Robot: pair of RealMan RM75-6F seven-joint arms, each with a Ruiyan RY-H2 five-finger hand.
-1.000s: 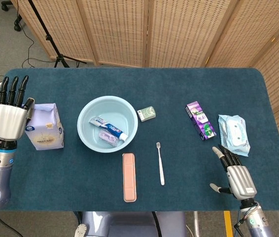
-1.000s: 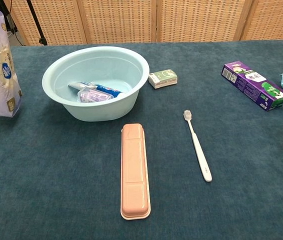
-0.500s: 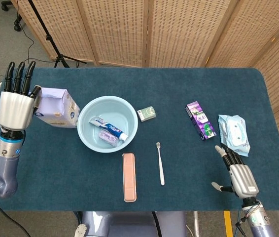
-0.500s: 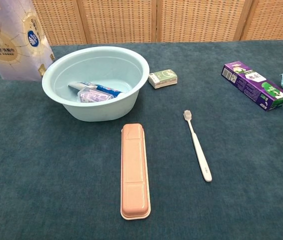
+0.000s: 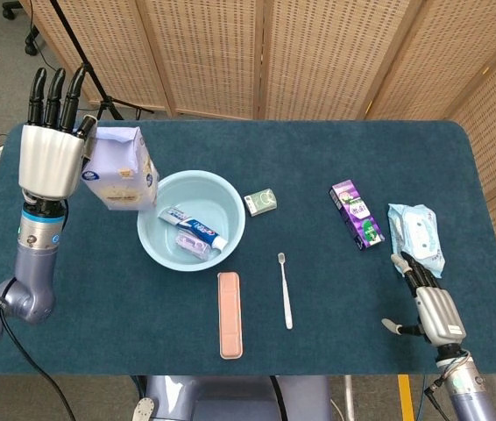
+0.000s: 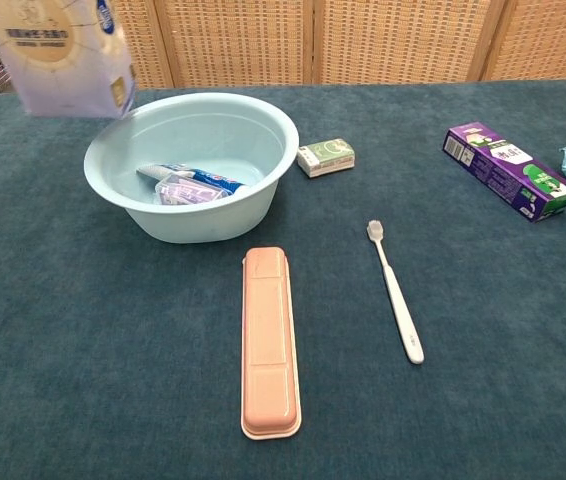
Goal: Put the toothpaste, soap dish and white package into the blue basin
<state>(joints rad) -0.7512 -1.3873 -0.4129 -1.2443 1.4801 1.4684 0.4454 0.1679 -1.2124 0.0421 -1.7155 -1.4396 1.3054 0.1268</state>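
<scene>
A: Where is the white package (image 5: 122, 169) relative to the blue basin (image 5: 166, 192)?

B: Raised off the table, over the basin's far-left rim. The left hand (image 5: 51, 156) grasps it from the side away from the basin, fingers pointing up along that face, which leaves the package's underside free to go down into the basin.

A: What is already inside the basin?

B: The toothpaste (image 5: 193, 226) lies across the bottom, and what I take to be the purple soap dish (image 5: 190, 243) is just beside it. So the package looks like the last item.

A: And the right hand (image 5: 429, 304)?

B: Well right of the basin, near the table's front edge, fingers released and spread, grasping nothing. It sits just in front of a wet-wipes pack (image 5: 415, 236), probably parked out of the way.

A: Anything else around the basin?

B: A pink case (image 6: 268, 341) in front of it, a toothbrush (image 6: 395, 292) to the front-right, a small green box (image 6: 325, 156) at its right rim, and a purple box (image 6: 508, 169) further right.
</scene>
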